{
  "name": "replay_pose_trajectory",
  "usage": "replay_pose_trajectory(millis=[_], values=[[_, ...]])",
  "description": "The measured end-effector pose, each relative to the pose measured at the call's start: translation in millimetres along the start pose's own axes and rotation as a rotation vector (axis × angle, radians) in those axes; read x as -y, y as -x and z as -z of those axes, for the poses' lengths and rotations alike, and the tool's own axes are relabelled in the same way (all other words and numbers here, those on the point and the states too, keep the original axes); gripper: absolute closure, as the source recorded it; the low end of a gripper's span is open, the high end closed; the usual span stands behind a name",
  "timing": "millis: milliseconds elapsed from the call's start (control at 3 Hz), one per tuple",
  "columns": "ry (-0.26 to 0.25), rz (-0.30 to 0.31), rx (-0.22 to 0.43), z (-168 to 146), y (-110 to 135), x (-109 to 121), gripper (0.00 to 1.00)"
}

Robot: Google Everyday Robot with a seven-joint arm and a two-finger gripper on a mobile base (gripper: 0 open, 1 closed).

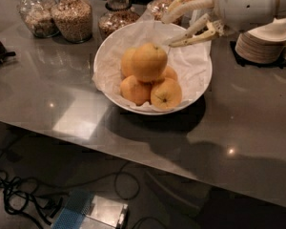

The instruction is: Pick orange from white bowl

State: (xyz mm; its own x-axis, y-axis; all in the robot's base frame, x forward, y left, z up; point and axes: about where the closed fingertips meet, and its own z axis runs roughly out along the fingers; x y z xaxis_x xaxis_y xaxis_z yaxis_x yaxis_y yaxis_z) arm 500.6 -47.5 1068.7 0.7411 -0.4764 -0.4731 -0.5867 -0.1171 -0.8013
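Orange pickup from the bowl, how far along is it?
Done: nothing yet; the orange sits atop the other fruit in the bowl. In hand: nothing; the gripper hangs open and empty above the bowl's far rim, apart from the orange. Left: close on the orange and lift it out.
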Motion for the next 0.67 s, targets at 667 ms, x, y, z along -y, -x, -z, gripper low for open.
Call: replay_pose_trajectory(millis=[667], values=[[-0.075,0.076,0.059,15,90,-10,0.81]])
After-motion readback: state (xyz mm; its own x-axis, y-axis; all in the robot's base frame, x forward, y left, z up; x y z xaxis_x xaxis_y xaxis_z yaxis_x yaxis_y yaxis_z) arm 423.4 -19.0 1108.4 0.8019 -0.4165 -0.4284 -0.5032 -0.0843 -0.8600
